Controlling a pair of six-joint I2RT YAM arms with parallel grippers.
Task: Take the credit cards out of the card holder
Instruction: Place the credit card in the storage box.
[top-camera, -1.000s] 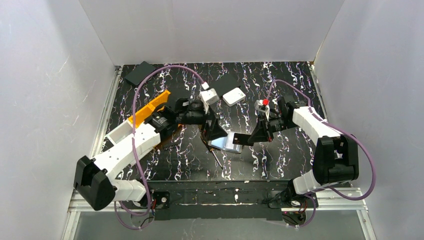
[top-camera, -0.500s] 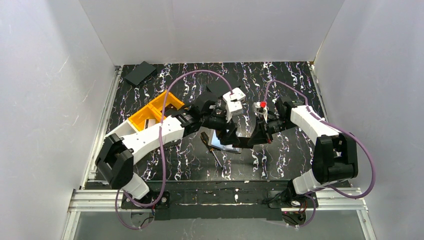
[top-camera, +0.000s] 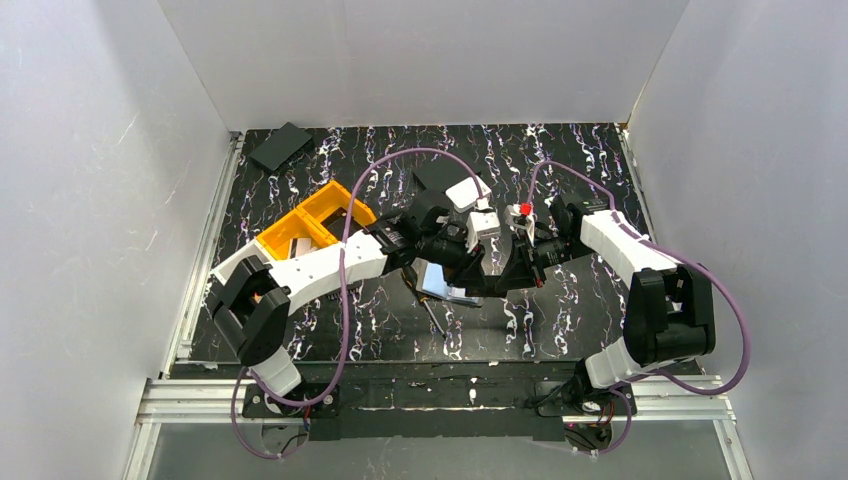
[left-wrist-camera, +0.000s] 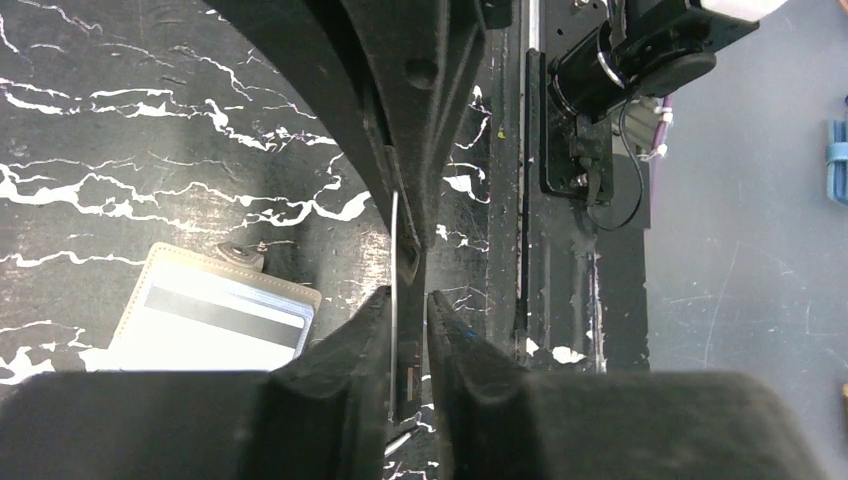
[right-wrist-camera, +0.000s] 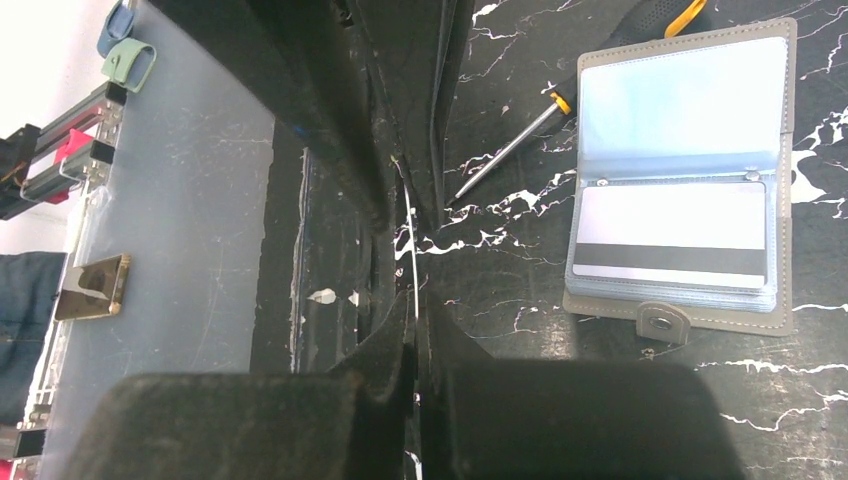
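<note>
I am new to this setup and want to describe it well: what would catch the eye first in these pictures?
In mid-table the two grippers meet on one thin card, seen edge-on: the right gripper is shut on it and the left gripper stands narrowly open around it. Beside them the card holder lies open on the marbled black table, a black-striped card in its pocket.

Card holder (right-wrist-camera: 786, 180) open flat on table, one credit card out.
Taupe cover, pale blue sleeves; white card w/ black stripe (right-wrist-camera: 668, 245) in sleeve. 2nd card (right-wrist-camera: 410, 235) edge-on, off table, pinched in right gripper (right-wrist-camera: 414, 305).
</note>
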